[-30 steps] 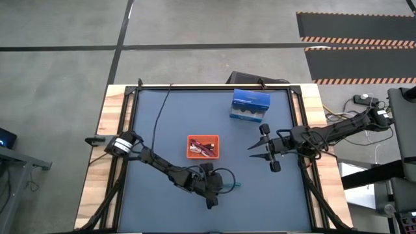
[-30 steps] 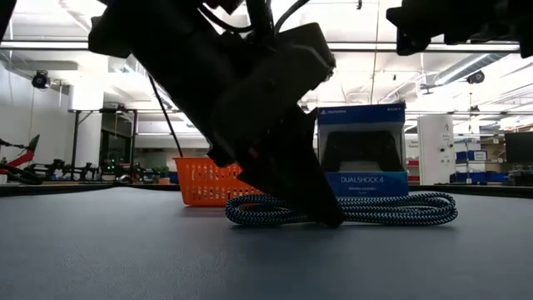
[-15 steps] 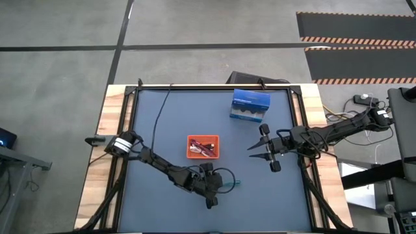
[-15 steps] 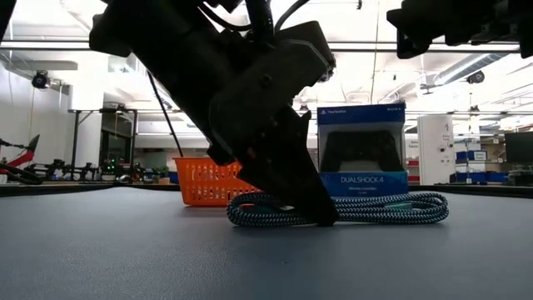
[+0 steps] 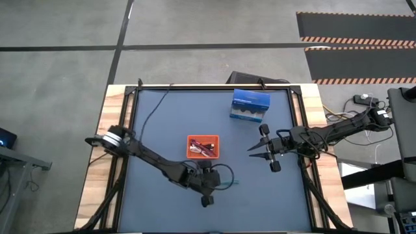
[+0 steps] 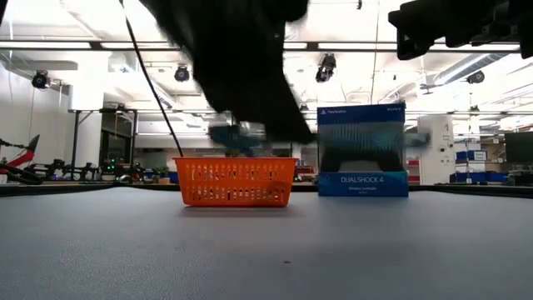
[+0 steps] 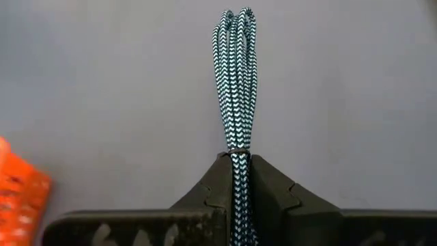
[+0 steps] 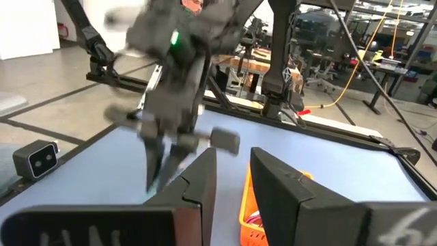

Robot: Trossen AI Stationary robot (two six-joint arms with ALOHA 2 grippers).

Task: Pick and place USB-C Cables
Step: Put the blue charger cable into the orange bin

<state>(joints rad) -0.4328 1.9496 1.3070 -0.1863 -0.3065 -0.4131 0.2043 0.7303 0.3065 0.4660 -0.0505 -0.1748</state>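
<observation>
My left gripper is shut on the teal braided USB-C cable, a long narrow coil. In the high view this gripper is at the near middle of the table, near and to the right of the orange tray. The low view shows the cable blurred in the air above the tray. A pink-red cable lies in the tray. My right gripper hovers open toward the table's right side and holds nothing. My left gripper pinches the coil's bunched strands between its two fingers, by a thin tie. The bundle runs lengthwise between the fingers, and its looped end sticks out ahead of them. The cable is lifted clear of the table.
A blue DualShock 4 box stands at the far right of the mat, to the right of the tray in the low view. The left arm's own black wire loops beside its wrist. Bare mat lies to the tray's left.
My left gripper has risen with the teal cable. The cable lay stretched on the table a second ago, its loops drew narrower, and it now hangs clear of the surface. The left arm has also shifted a little toward the table's left.
</observation>
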